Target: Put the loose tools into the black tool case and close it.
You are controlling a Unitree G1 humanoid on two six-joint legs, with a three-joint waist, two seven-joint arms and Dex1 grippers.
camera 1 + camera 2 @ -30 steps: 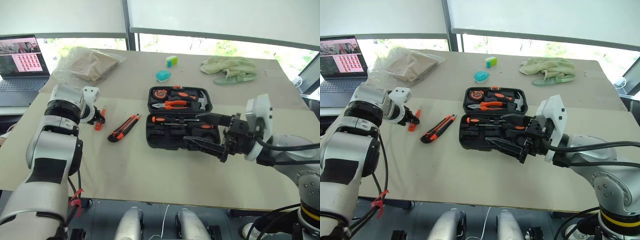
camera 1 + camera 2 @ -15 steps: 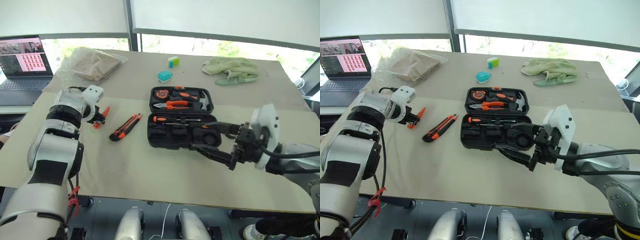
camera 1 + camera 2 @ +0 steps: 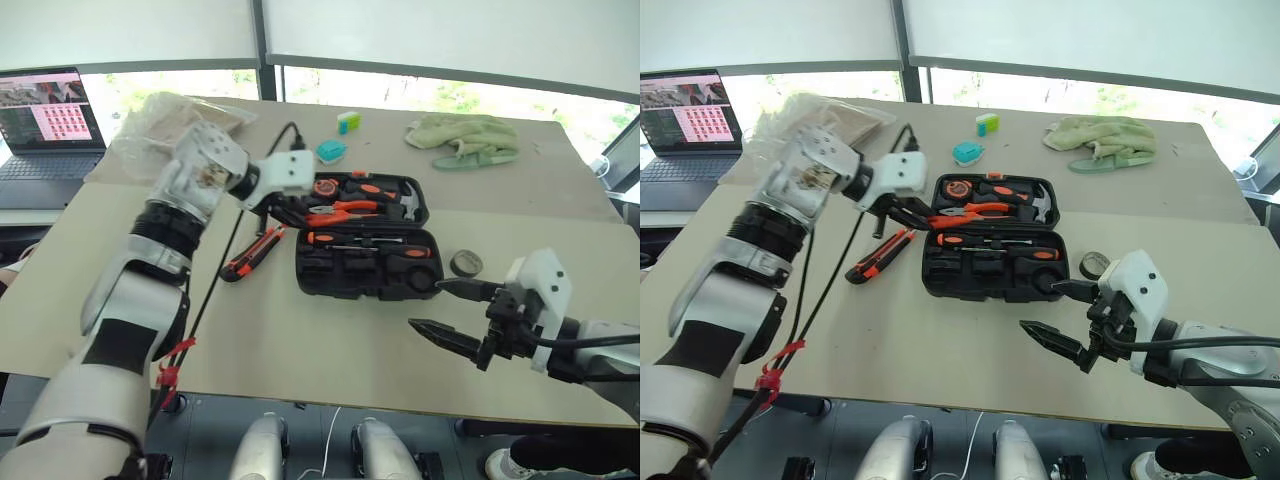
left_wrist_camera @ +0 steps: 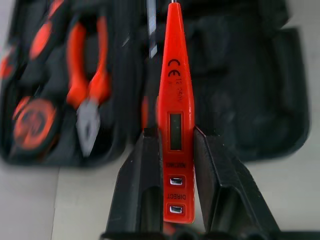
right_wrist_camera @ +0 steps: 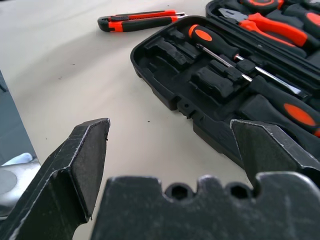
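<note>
**Left jaws hold the slim screwdriver over the open case**

The worktop (image 3: 300,350) is covered in beige and carries everything here. The case (image 3: 362,250) lies open near its middle, both halves flat, with pliers (image 3: 340,210), a hammer and a tape measure in the far half and two screwdrivers (image 3: 360,240) seated in the near half's slots. A laptop (image 3: 45,120) stands at the far left edge, a clear bag (image 3: 175,125) of brown material beside it, and a green cloth (image 3: 460,138) lies at the far right.

The left gripper (image 4: 170,165) hangs over the case's left end, its jaws closed narrowly on the slim screwdriver (image 4: 174,115), an orange tester type with a small window, its tip pointing across the case interior. The right gripper (image 3: 450,312) hovers well above the worktop in front of the case's right corner, its jaws spread wide with nothing between them.

The knife (image 3: 252,252) lies loose on the worktop just left of the case, apart from it. The tape roll (image 3: 465,263), a small dark disc as far as it can be made out, lies just right of the case. Two small teal and green objects (image 3: 328,151) sit beyond the case.
</note>
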